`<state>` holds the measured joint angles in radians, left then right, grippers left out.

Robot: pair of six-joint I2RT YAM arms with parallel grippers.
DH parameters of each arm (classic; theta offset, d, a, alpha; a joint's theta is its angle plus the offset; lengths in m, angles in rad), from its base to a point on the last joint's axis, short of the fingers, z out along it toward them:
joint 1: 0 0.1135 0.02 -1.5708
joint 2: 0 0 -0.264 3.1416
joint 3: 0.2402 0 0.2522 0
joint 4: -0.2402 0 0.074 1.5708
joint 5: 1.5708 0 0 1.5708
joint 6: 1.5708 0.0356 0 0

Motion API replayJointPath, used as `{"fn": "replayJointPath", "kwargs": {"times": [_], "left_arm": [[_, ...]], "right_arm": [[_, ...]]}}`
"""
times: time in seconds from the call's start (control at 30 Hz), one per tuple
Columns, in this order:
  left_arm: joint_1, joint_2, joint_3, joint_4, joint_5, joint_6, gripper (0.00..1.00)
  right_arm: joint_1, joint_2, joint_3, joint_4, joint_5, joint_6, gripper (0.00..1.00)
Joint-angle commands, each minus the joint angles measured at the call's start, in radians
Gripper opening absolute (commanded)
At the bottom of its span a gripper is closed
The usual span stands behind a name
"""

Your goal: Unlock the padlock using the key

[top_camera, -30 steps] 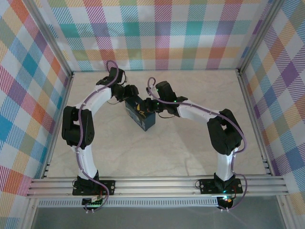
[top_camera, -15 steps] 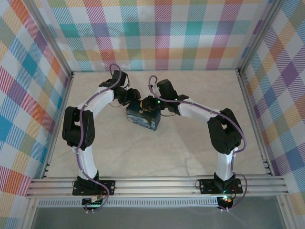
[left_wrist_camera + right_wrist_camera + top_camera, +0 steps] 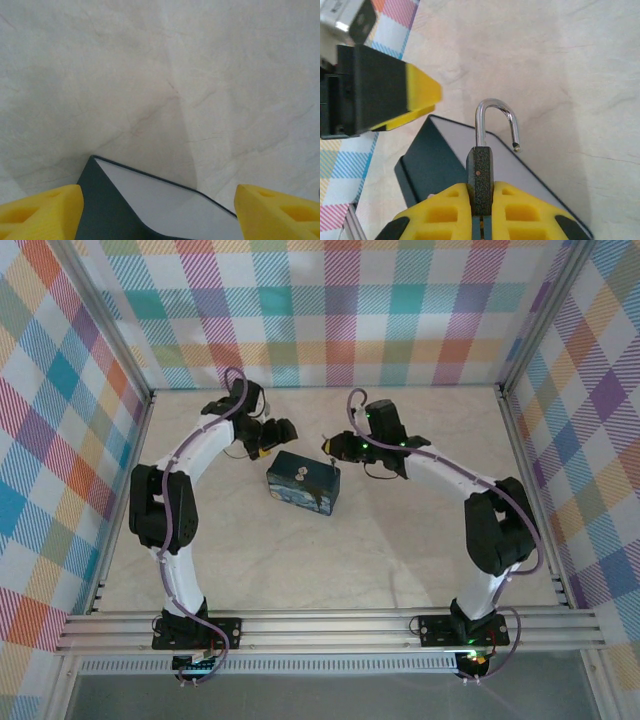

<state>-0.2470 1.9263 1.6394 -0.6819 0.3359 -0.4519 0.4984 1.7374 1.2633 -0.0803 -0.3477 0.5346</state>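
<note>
The right gripper is clamped on the black padlock, whose silver shackle stands upright with 1 end free, at 1 o'clock of the dark blue box. The left gripper hangs at the box's 11 o'clock, fingers spread wide apart.

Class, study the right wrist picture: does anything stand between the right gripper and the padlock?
Nothing visible does. The right gripper clamps the padlock between its yellow fingers, and the shackle rises above them with one end free. The dark box lies beyond it.
</note>
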Motion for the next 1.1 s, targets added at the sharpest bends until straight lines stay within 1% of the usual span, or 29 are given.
{"fn": "replayJointPath", "kwargs": {"times": [0.0, 0.13, 0.2, 0.3, 0.47, 0.53, 0.6, 0.67, 0.77, 0.83, 0.87, 0.93, 0.97, 1.0, 1.03, 1.07], "left_arm": [[0.030, -0.069, 0.022, -0.047, -0.014, 0.014, 0.80], [0.039, -0.127, -0.007, -0.049, -0.052, 0.038, 0.80], [0.037, -0.176, -0.067, -0.015, -0.046, 0.034, 0.80], [0.023, -0.249, -0.166, 0.021, -0.063, 0.021, 0.80], [0.006, -0.337, -0.271, 0.024, -0.090, 0.022, 0.81], [0.005, -0.365, -0.290, 0.019, -0.095, 0.022, 0.80], [0.004, -0.390, -0.301, 0.014, -0.095, 0.022, 0.81], [0.002, -0.409, -0.298, -0.002, -0.097, 0.027, 0.81], [0.001, -0.418, -0.263, -0.055, -0.116, 0.049, 0.81], [0.001, -0.417, -0.242, -0.078, -0.123, 0.060, 0.81], [0.002, -0.416, -0.238, -0.084, -0.124, 0.063, 0.81], [0.002, -0.418, -0.236, -0.088, -0.124, 0.066, 0.81], [0.002, -0.419, -0.239, -0.087, -0.122, 0.065, 0.81], [0.002, -0.417, -0.243, -0.084, -0.118, 0.065, 0.81], [0.001, -0.415, -0.246, -0.080, -0.114, 0.064, 0.81], [0.002, -0.413, -0.255, -0.075, -0.109, 0.059, 0.81]], "right_arm": [[-0.053, -0.085, -0.062, 0.016, 0.013, -0.007, 0.09], [-0.134, -0.135, -0.139, -0.004, 0.044, -0.036, 0.11], [-0.181, -0.130, -0.175, -0.027, 0.060, -0.064, 0.12], [-0.232, -0.107, -0.241, 0.005, 0.060, -0.080, 0.12], [-0.250, -0.046, -0.292, 0.022, 0.067, -0.128, 0.13], [-0.251, -0.028, -0.299, 0.013, 0.076, -0.141, 0.16], [-0.251, -0.023, -0.307, 0.007, 0.089, -0.153, 0.22], [-0.251, -0.028, -0.309, -0.013, 0.100, -0.175, 0.31], [-0.250, -0.072, -0.295, -0.051, 0.103, -0.229, 0.43], [-0.250, -0.116, -0.269, -0.083, 0.079, -0.276, 0.53], [-0.248, -0.134, -0.258, -0.091, 0.058, -0.298, 0.57], [-0.239, -0.177, -0.242, -0.084, -0.031, -0.351, 0.77], [-0.225, -0.196, -0.237, -0.077, -0.079, -0.385, 0.85], [-0.202, -0.217, -0.233, -0.066, -0.127, -0.429, 0.98], [-0.173, -0.232, -0.230, -0.054, -0.170, -0.469, 1.00], [-0.153, -0.238, -0.228, -0.042, -0.198, -0.504, 1.00]]}}
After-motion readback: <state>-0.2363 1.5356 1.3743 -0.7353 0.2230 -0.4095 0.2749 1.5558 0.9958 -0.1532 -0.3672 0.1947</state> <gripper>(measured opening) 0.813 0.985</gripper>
